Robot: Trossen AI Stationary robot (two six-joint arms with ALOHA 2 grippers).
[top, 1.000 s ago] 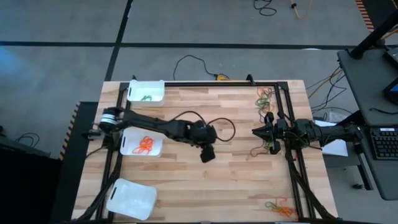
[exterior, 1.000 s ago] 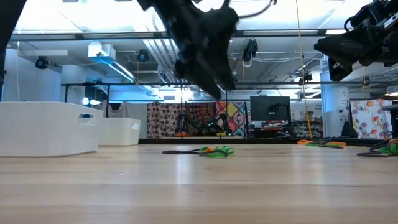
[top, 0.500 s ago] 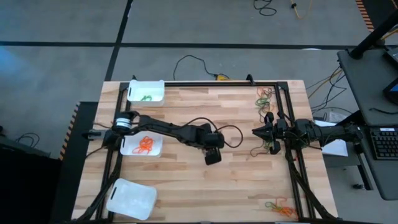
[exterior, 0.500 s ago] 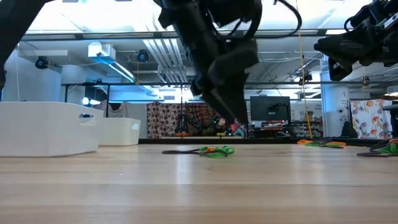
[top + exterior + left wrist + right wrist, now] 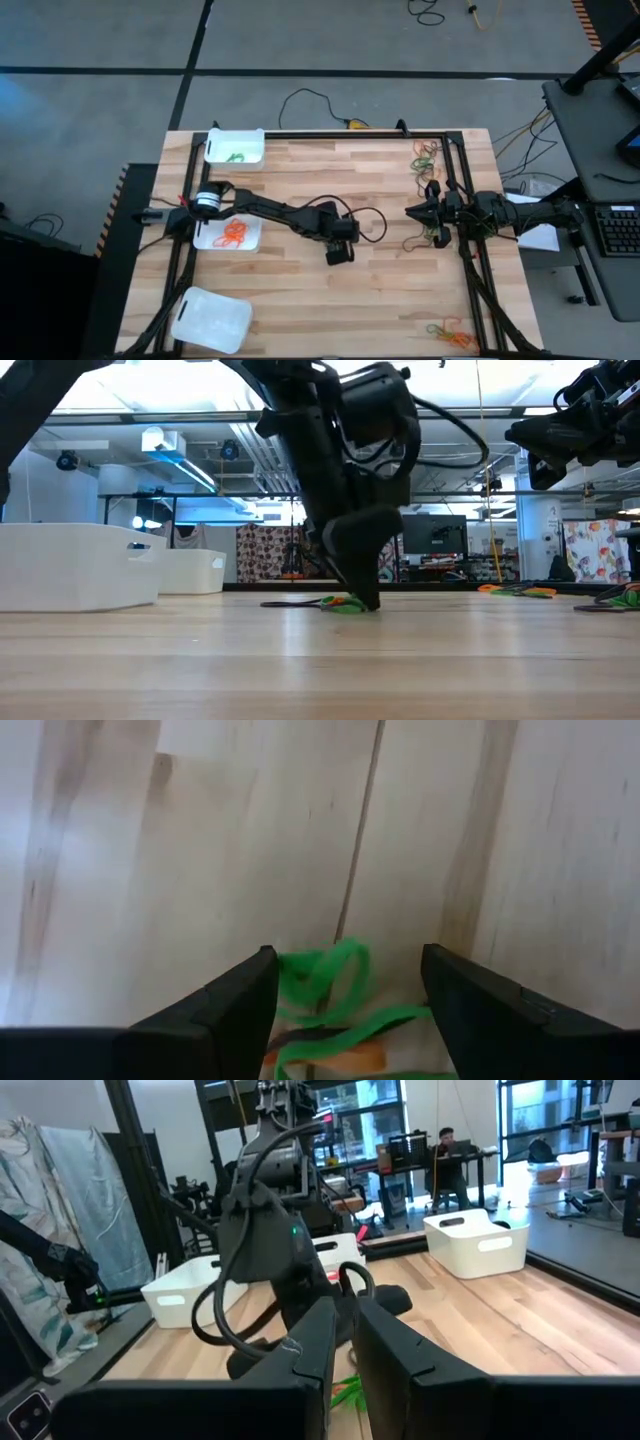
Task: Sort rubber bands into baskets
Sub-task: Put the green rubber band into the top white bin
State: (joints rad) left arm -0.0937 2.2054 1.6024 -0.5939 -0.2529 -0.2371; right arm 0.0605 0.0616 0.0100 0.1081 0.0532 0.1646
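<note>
My left gripper (image 5: 340,252) (image 5: 347,955) is open at mid-table, pointing steeply down. Its two fingers stand on either side of a small pile of rubber bands (image 5: 322,982) (image 5: 340,603) lying on the wood: green loops with an orange one beneath. In the high view the gripper hides this pile. Three white baskets stand along the left side: the far one (image 5: 235,147) holds green bands, the middle one (image 5: 228,233) orange ones, and the near one (image 5: 210,320) shows nothing inside. My right gripper (image 5: 410,212) (image 5: 345,1320) waits shut, level above the table's right side. My left gripper comes down on the pile from above with a finger (image 5: 235,1010) on each side of the green loops (image 5: 300,965). Whether the fingers touch the bands, I cannot tell.
More loose bands lie at the far right (image 5: 425,155), beside the right gripper (image 5: 415,240) and at the near right corner (image 5: 450,333). A black frame rail (image 5: 455,190) runs along the table's edges. A black cable (image 5: 365,215) loops off the left arm.
My left gripper has come down from well above the table to the small pile of bands, shifting slightly toward the right edge and tipping steeper. The gap between its fingers looks the same. The bands have not moved.
</note>
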